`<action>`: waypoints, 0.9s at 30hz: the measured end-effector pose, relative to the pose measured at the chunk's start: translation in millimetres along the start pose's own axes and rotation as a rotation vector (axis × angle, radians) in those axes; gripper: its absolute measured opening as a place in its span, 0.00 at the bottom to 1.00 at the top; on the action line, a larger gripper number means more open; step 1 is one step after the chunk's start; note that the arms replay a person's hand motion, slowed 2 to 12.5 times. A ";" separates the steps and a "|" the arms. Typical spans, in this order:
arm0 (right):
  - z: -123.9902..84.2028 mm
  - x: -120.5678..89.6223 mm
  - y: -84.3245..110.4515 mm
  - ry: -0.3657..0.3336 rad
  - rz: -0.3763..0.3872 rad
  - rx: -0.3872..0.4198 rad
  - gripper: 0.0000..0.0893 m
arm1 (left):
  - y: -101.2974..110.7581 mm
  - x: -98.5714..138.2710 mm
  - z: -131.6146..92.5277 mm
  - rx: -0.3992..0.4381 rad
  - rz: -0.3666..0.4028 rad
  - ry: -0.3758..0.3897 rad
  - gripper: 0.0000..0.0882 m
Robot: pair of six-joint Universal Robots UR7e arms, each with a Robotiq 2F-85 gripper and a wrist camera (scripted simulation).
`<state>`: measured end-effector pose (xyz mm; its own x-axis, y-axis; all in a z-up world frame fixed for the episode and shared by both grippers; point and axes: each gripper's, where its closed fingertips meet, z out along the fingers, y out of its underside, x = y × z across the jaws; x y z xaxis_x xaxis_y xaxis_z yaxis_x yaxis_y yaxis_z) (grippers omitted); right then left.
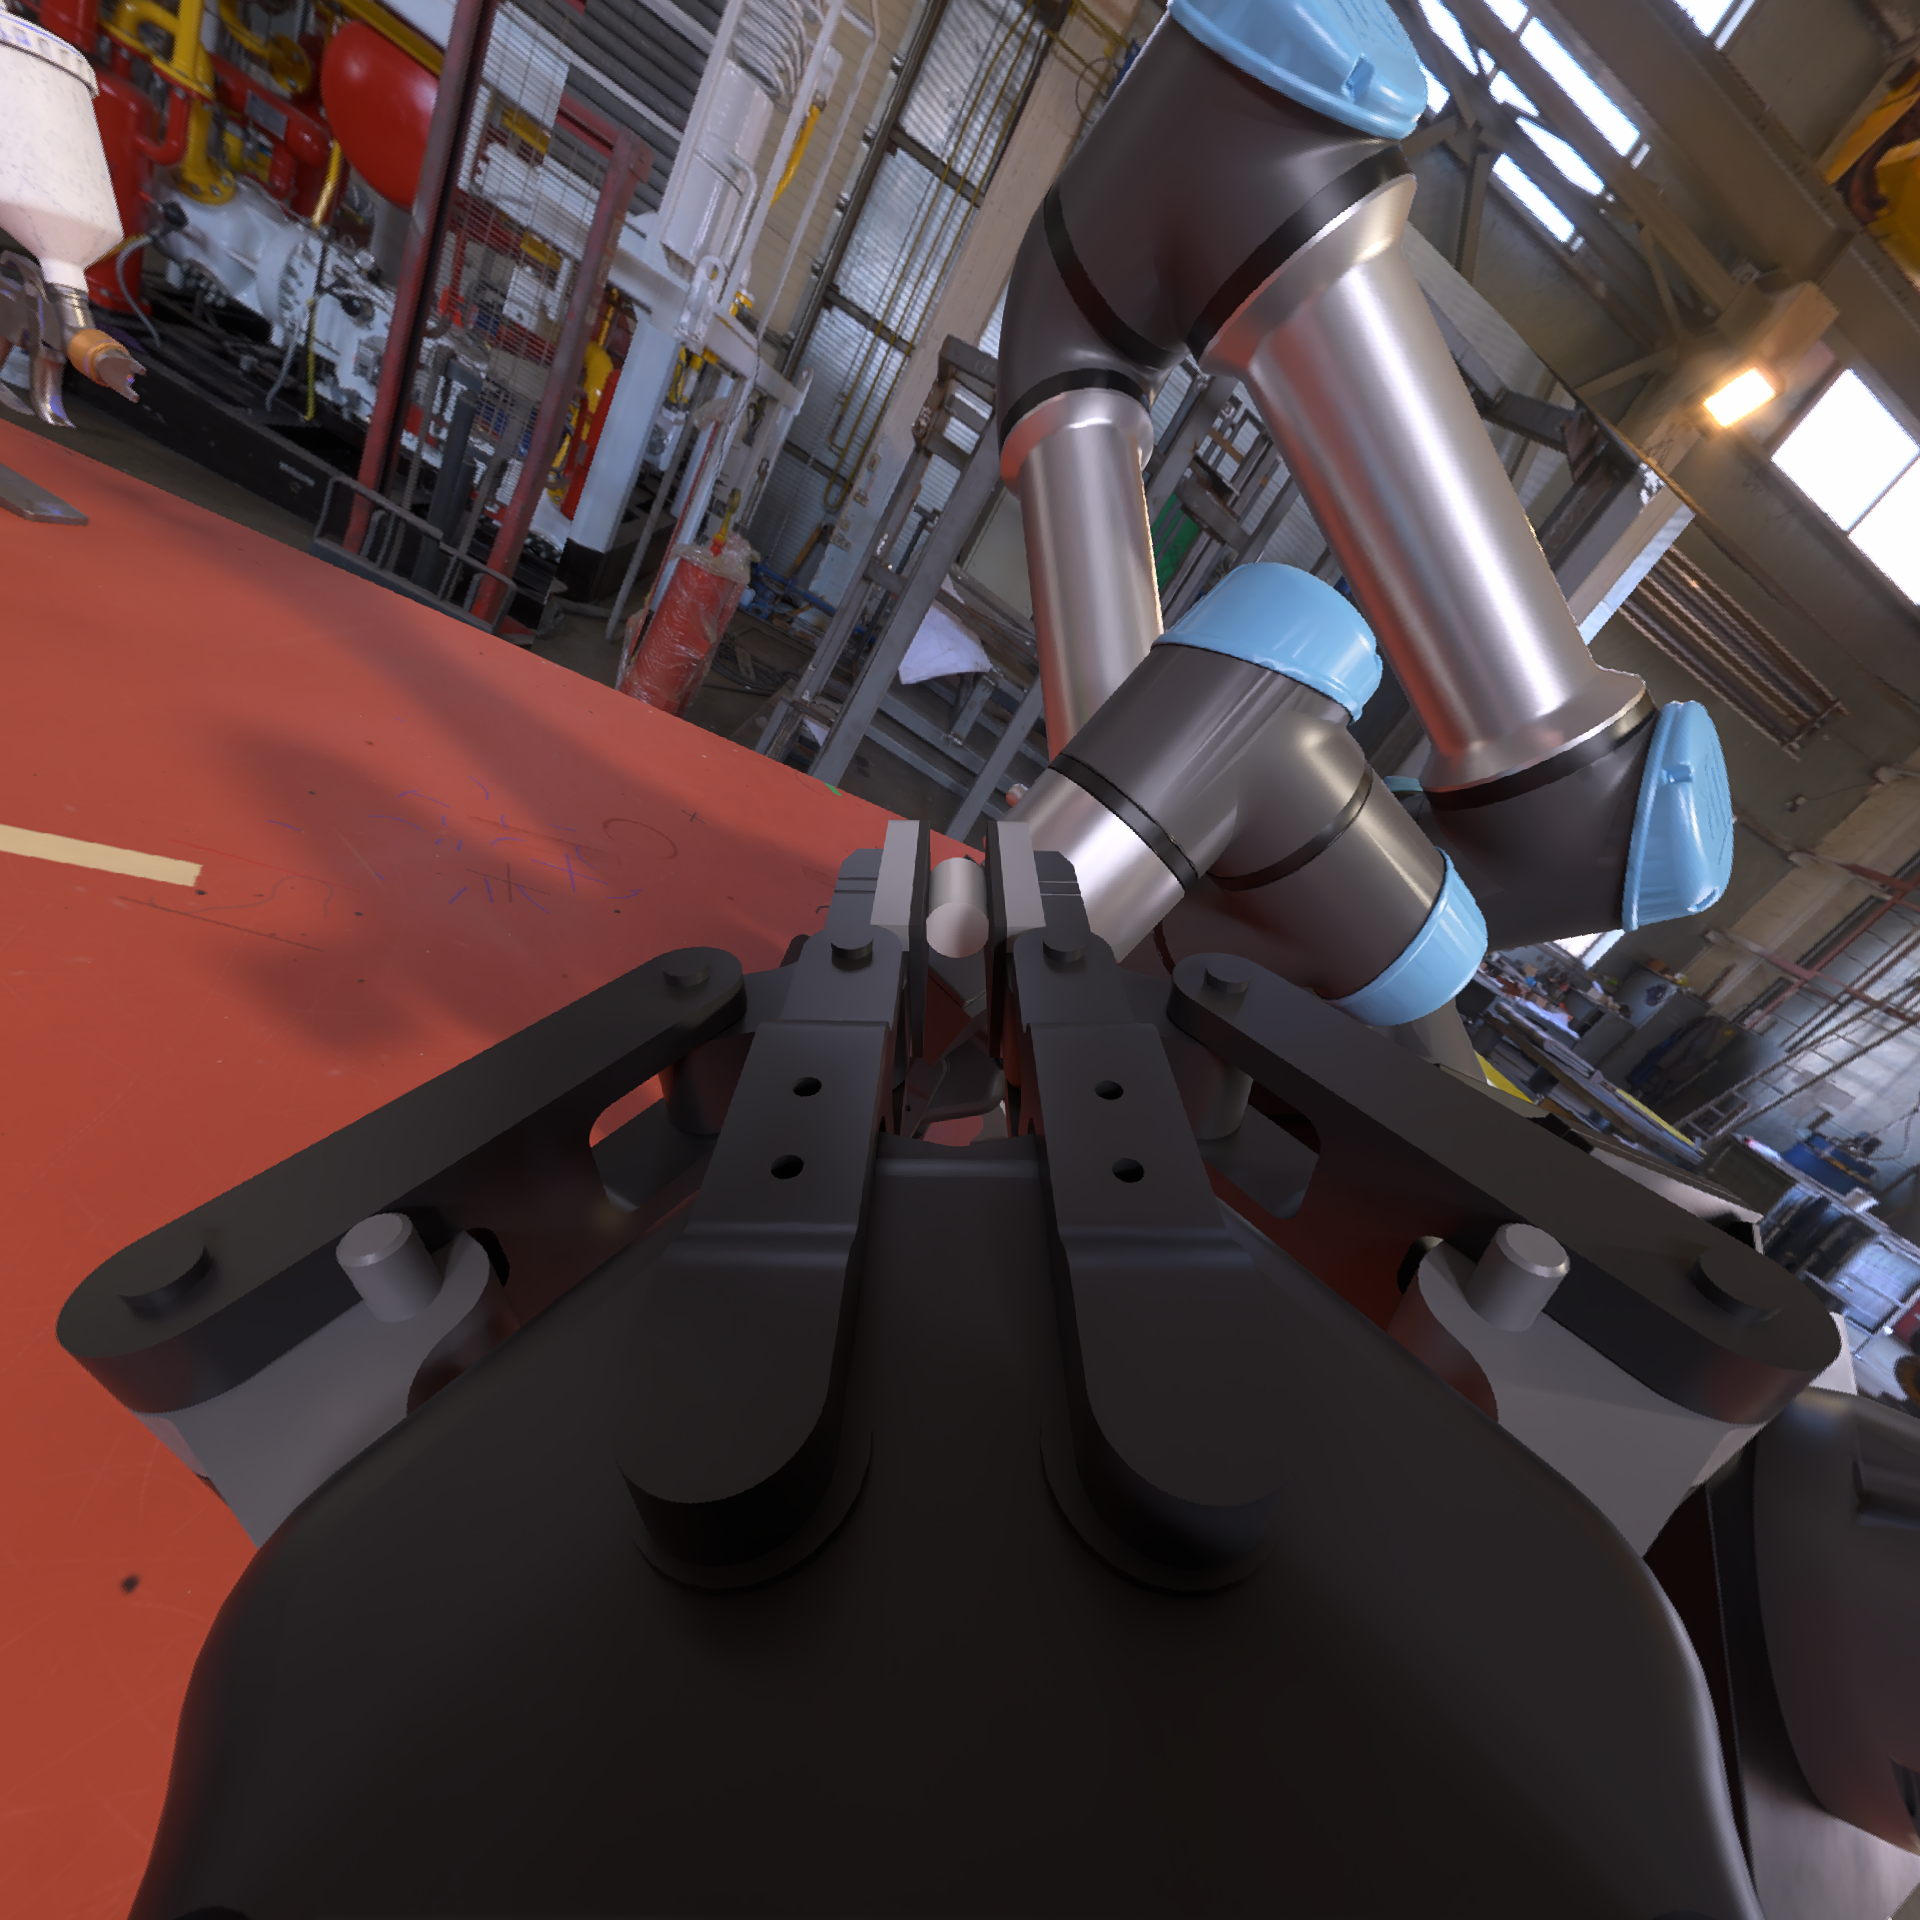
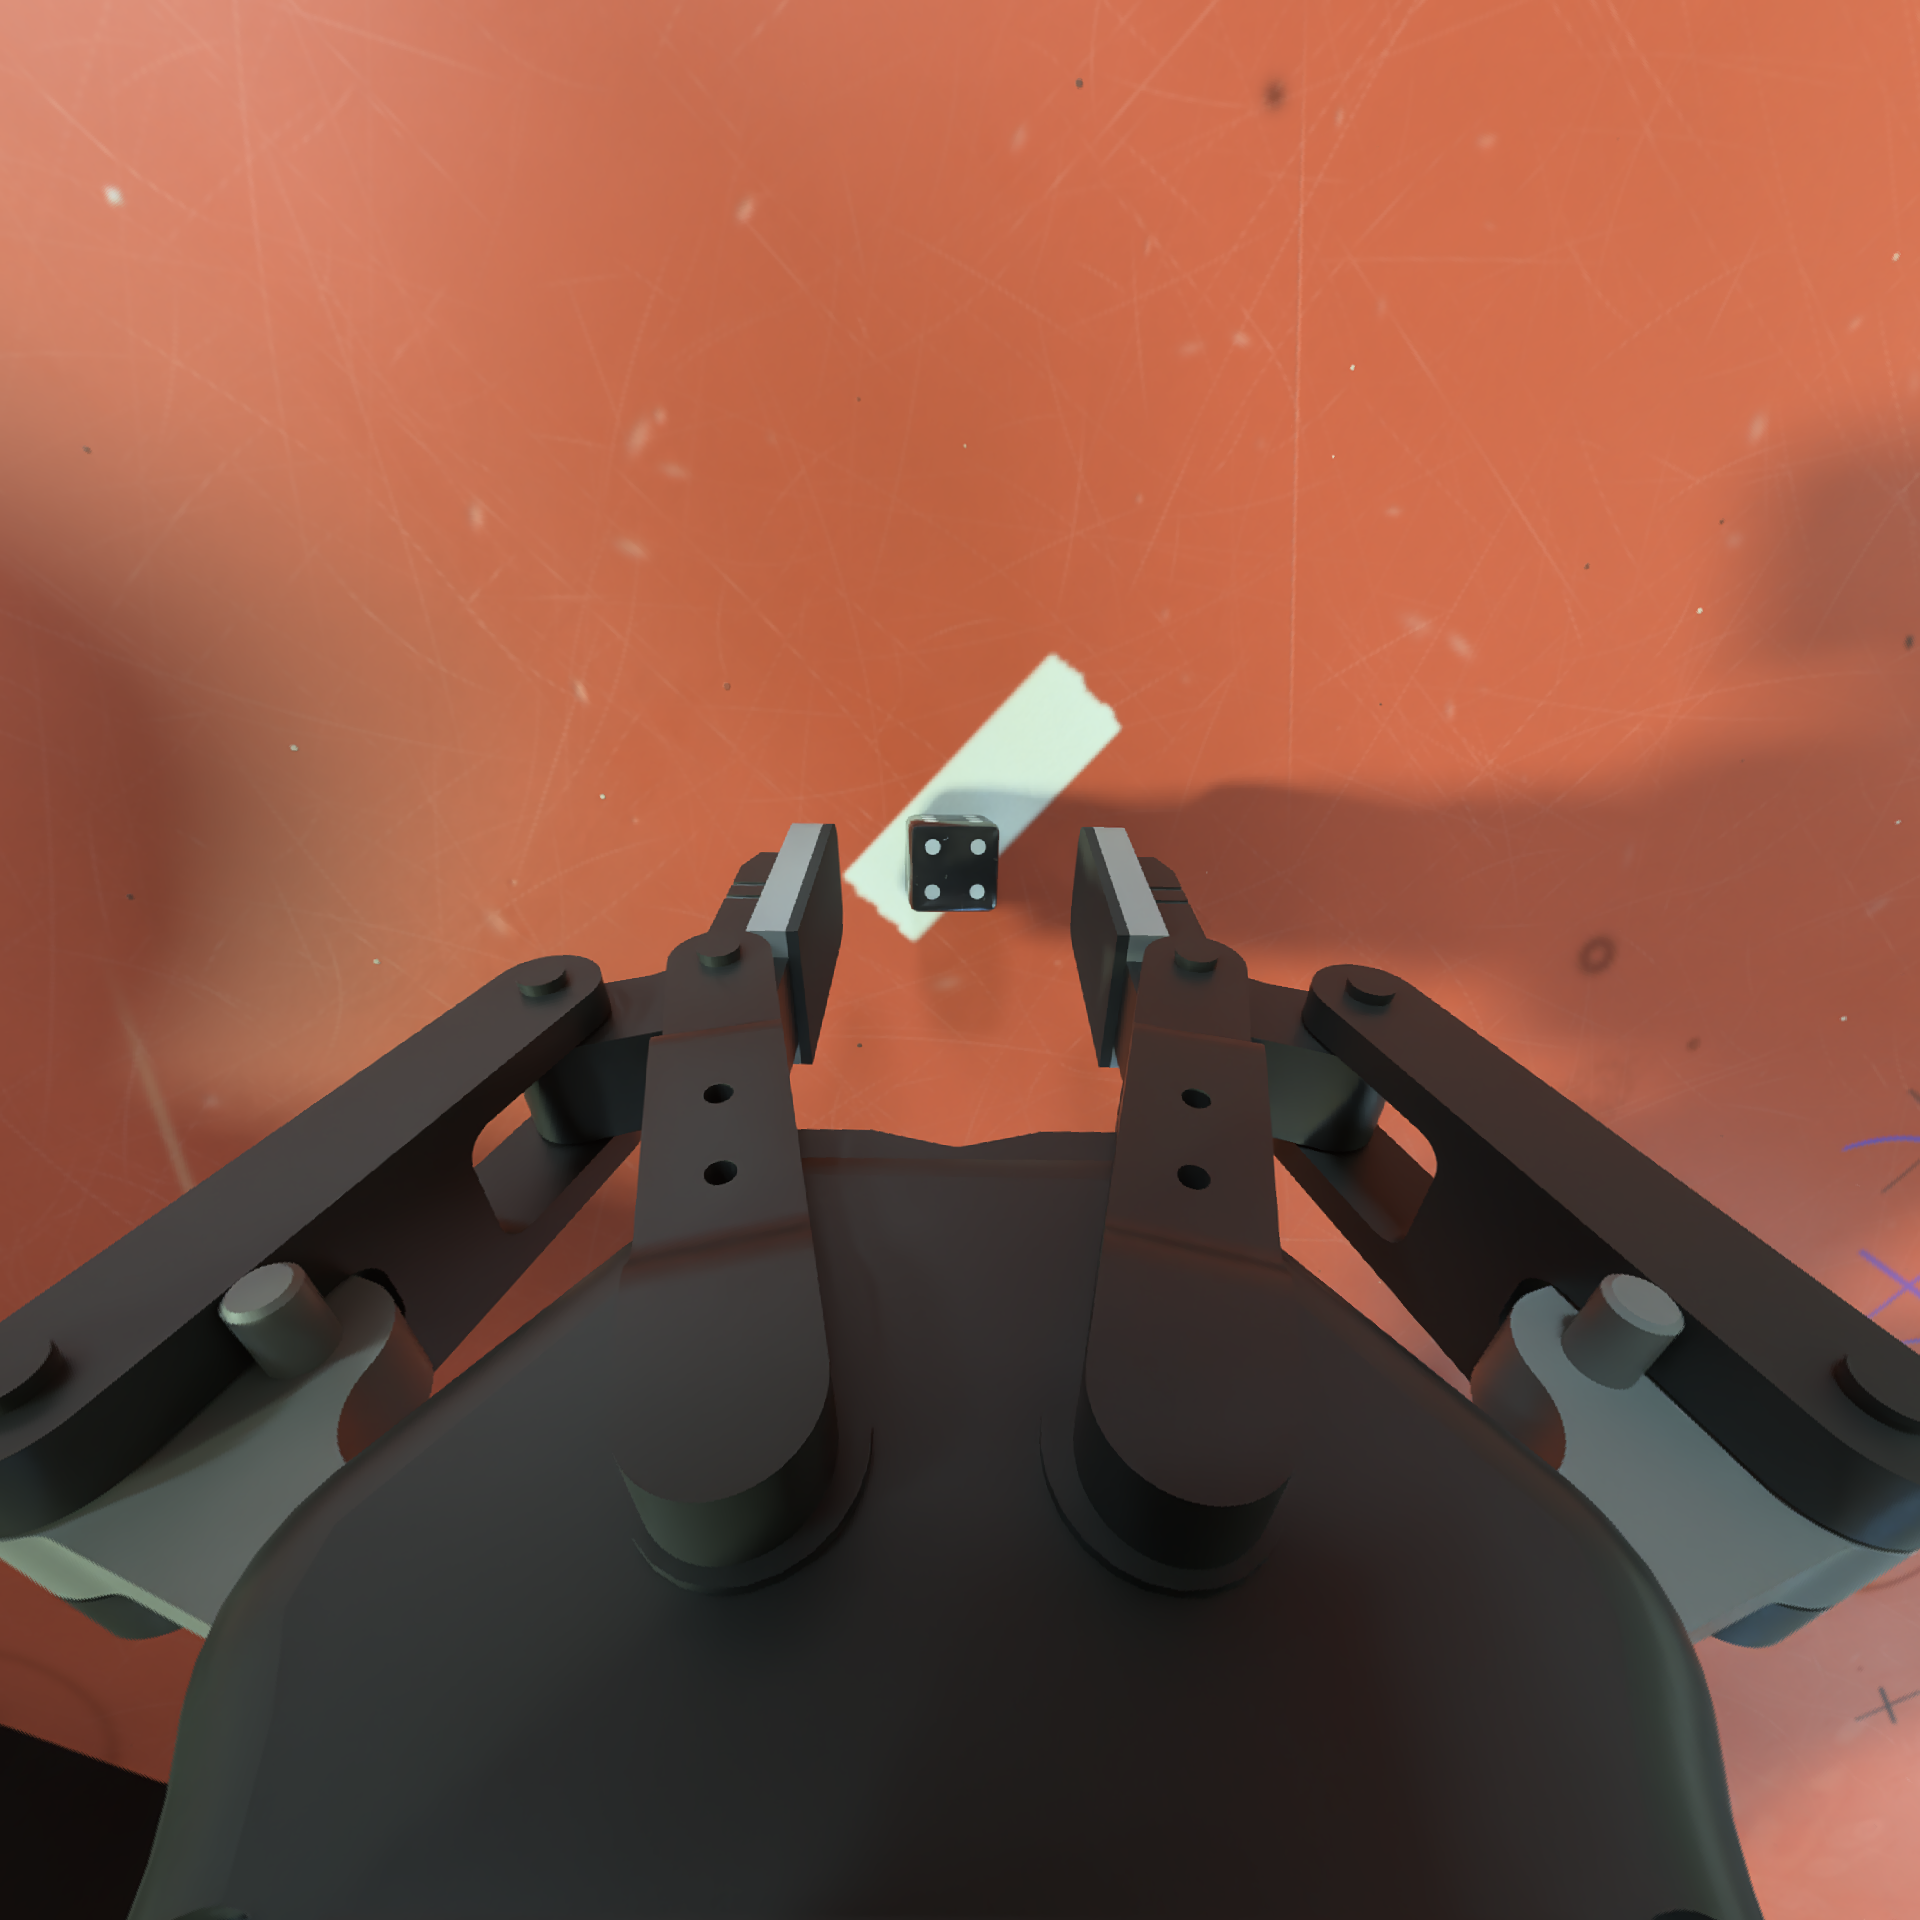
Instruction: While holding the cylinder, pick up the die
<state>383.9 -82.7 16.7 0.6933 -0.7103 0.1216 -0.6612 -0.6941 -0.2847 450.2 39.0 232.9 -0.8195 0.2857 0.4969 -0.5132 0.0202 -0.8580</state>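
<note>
The left hand (image 1: 957, 883) is clamped on the cylinder (image 1: 956, 916), a short pale grey metal rod held crosswise between the two pads, its flat round end facing the camera. It sits raised above the red bench (image 1: 312, 831), with the other arm (image 1: 1299, 623) just behind it.

The right hand (image 2: 956, 940) hangs over the bench (image 2: 1351, 416) with its pads spread apart and nothing between them. The die (image 2: 953, 863) rests on the bench, ahead of the gap between the fingertips and touching neither pad. It is a small black cube with rounded corners, its four-spot face of white pips turned up. It sits on the lower end of a pale strip of tape (image 2: 1023, 748) lying slantwise across the scratched surface.
</note>
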 end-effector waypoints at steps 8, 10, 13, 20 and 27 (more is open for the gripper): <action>2.4 1.2 -0.7 0.012 -0.003 -0.012 0.37 | -0.6 1.0 -0.3 0.001 -0.003 0.006 0.11; 3.0 0.0 -1.3 0.006 -0.001 -0.012 0.36 | -0.5 1.0 -0.2 0.001 -0.004 0.007 0.11; 3.2 -0.2 -2.5 0.003 0.002 -0.010 0.34 | -0.2 0.7 0.3 -0.001 -0.004 0.006 0.11; 3.5 1.0 -2.7 0.013 0.001 -0.024 0.25 | 0.8 -0.3 0.9 -0.003 -0.008 0.006 0.11; 3.8 0.6 -1.4 0.016 0.000 -0.046 0.18 | 1.9 -1.8 2.4 -0.005 -0.013 0.006 0.11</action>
<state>386.4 -81.7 13.5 0.6891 -0.7116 0.1369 -0.6737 -0.6987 -0.2407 450.0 36.3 230.7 -0.8112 0.2908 0.5073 -0.5226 0.0289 -0.8521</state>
